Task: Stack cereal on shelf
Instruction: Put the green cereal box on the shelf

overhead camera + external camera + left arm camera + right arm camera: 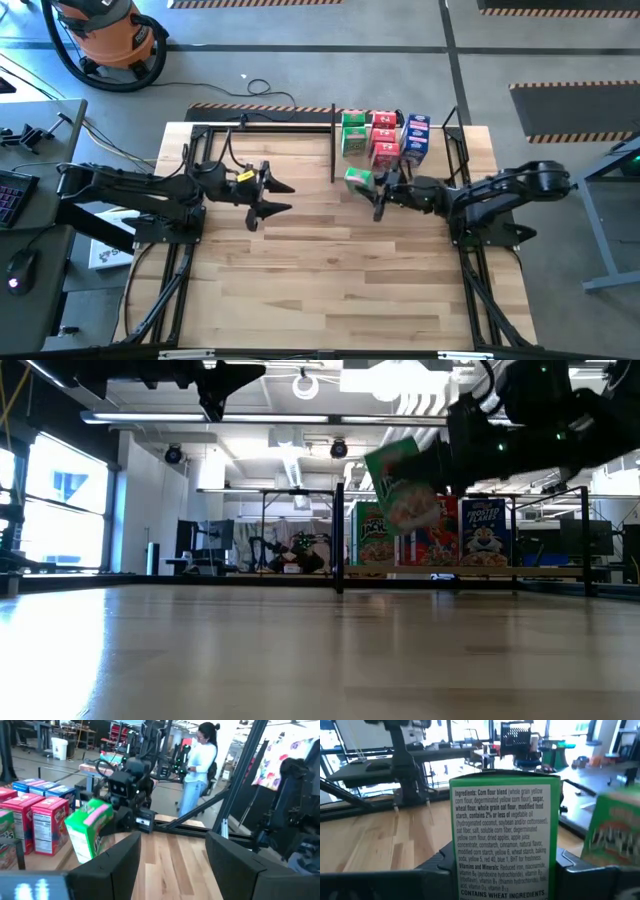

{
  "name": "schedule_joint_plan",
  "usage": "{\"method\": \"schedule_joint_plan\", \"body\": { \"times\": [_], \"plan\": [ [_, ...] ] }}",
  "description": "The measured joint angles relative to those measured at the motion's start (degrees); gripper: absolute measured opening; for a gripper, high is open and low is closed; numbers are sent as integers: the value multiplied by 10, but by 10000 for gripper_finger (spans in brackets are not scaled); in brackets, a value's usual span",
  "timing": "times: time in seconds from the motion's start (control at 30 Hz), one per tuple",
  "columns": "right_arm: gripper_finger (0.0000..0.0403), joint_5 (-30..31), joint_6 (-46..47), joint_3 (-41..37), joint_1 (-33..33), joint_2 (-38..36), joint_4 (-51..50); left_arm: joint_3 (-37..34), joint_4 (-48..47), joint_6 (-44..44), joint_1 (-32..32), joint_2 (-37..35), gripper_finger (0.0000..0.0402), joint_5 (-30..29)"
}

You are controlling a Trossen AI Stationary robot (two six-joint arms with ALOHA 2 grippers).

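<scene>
Counting eight shelved cereal boxes [383, 135]; right end effector [377, 184] gripping ninth [359, 178], left end effector [275, 197] open.

Ceiling lamps [305, 385] glaring white in the low view, windows [60, 500] washing out behind, table [300, 650] reflecting a pale sheen, arms showing as backlit silhouettes, farther green box blurring in the right wrist view, overhead view staying evenly lit, shadows lying soft.

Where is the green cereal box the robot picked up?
The small green cardboard cereal box is in the right end effector, tilted above the table, just in front of the other boxes.
</scene>
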Motion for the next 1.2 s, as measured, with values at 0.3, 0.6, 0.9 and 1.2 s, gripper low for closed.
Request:
{"method": "schedule_joint_plan", "body": {
  "times": [0.3, 0.6, 0.9, 1.2],
  "plan": [
    [147, 0, 17, 33, 0, 141, 57, 0, 16, 10, 0, 30, 202, -9],
    [174, 34, 35, 93, -4, 214, 10, 0, 15, 8, 0, 37, 201, -13],
    [218, 34, 47, 107, -9, 216, -41, 0, 23, 32, 0, 88, 179, -61],
    [245, -1, 71, 117, -9, 168, -136, 0, 77, 45, 33, 121, 102, -32]
  ]
}}
